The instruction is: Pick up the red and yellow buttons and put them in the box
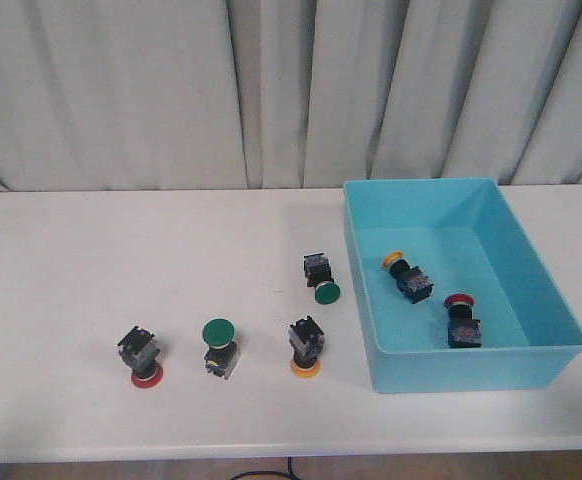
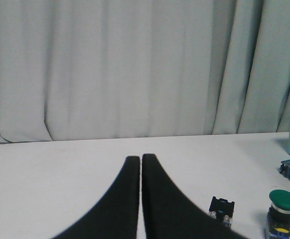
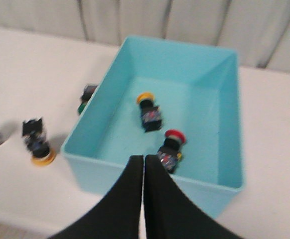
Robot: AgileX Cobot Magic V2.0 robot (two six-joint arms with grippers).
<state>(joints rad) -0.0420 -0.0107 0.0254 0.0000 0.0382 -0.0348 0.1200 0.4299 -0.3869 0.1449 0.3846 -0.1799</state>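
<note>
Grey curtains back a white tabletop (image 1: pixel 71 250). Its turquoise box (image 1: pixel 471 372) already holds one yellow button (image 1: pixel 407 275) and one red button (image 1: pixel 461 320). Outside stand a red button (image 1: pixel 141 358), a yellow button (image 1: pixel 307 348) and two green buttons (image 1: pixel 321 277), which risk a mistaken pick. Left tool (image 2: pixel 141 162) and right tool (image 3: pixel 143 160) are both pressed together, empty.

White desk (image 1: pixel 91 260) carries a turquoise box (image 1: pixel 471 372) at the right. Left of it lie four buttons: a green-capped one (image 1: pixel 321 280) nearest the box wall, a yellow-capped one (image 1: pixel 306 350), an upright green-capped one (image 1: pixel 219 347) and, apparently cap-down, a red-capped one (image 1: pixel 141 358).
</note>
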